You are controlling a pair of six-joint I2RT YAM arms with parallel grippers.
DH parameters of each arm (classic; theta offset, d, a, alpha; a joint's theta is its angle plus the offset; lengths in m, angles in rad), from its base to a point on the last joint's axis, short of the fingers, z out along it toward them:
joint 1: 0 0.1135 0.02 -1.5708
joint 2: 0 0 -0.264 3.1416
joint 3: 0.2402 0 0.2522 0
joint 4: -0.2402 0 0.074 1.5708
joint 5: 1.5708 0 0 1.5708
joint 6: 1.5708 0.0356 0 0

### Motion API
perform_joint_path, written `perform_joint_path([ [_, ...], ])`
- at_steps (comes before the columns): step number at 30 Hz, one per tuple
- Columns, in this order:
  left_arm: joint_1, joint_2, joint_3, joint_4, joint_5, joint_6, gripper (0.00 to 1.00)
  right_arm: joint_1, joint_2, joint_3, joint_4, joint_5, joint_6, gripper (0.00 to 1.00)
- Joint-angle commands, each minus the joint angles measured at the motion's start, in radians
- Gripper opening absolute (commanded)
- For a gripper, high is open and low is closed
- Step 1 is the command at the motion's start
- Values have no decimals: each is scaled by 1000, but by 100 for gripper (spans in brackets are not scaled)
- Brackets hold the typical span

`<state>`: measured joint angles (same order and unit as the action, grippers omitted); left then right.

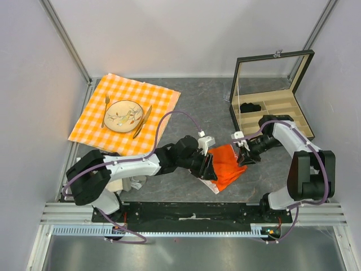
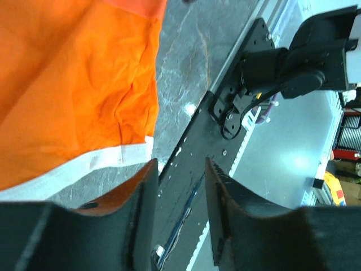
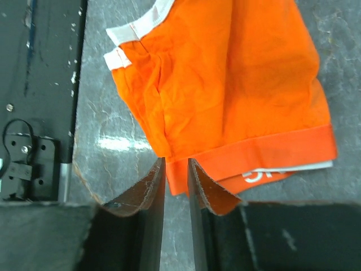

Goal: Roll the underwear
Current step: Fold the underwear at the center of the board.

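The orange-red underwear with white trim lies on the grey table between my two grippers, partly folded. In the right wrist view the underwear fills the top, with its waistband edge nearest the fingers. My right gripper has its jaws close together above a corner of the waistband; in the top view it is at the garment's right edge. My left gripper is open and empty, just off the white-trimmed edge of the underwear; in the top view it is at the garment's left edge.
An orange checkered cloth with a plate, fork and knife lies at the far left. An open wooden box holding a small black bundle stands at the far right. A grey-white cloth lies under the left arm. The black base rail runs along the near edge.
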<state>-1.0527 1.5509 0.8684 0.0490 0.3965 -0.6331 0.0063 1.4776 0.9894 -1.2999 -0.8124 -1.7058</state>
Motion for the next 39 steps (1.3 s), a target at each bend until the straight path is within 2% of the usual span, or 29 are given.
perform_joint_path([
  [1, 23, 38, 27, 60, -22, -11, 41, 12, 58, -20, -29, -108, 29, 26],
  [4, 23, 135, 87, 78, 17, -5, 35, 21, 78, -70, 71, -51, 70, 23],
  [8, 22, 222, 116, 101, 44, 0, 31, 41, 66, -130, 246, 59, 196, 20],
  [12, 22, 270, 66, 118, 54, -10, 29, 58, 49, -147, 339, 156, 293, 19],
  [16, 22, 288, -21, 173, 62, -53, 29, 78, 36, -182, 390, 266, 314, 18],
  [20, 22, 244, -86, 207, 10, -71, 32, 103, 15, -228, 438, 297, 313, 19],
  [24, 22, 103, -109, 192, -53, -51, 41, 113, -8, -235, 435, 291, 319, 19],
  [29, 30, -50, -120, 102, -134, -20, 48, 113, -66, -141, 340, 248, 330, 22],
  [34, 74, -169, -143, 71, -157, -13, 49, 115, -111, -22, 242, 138, 302, 27],
  [39, 144, -124, -123, 93, -122, -14, 44, 142, -108, -18, 237, 99, 273, 30],
])
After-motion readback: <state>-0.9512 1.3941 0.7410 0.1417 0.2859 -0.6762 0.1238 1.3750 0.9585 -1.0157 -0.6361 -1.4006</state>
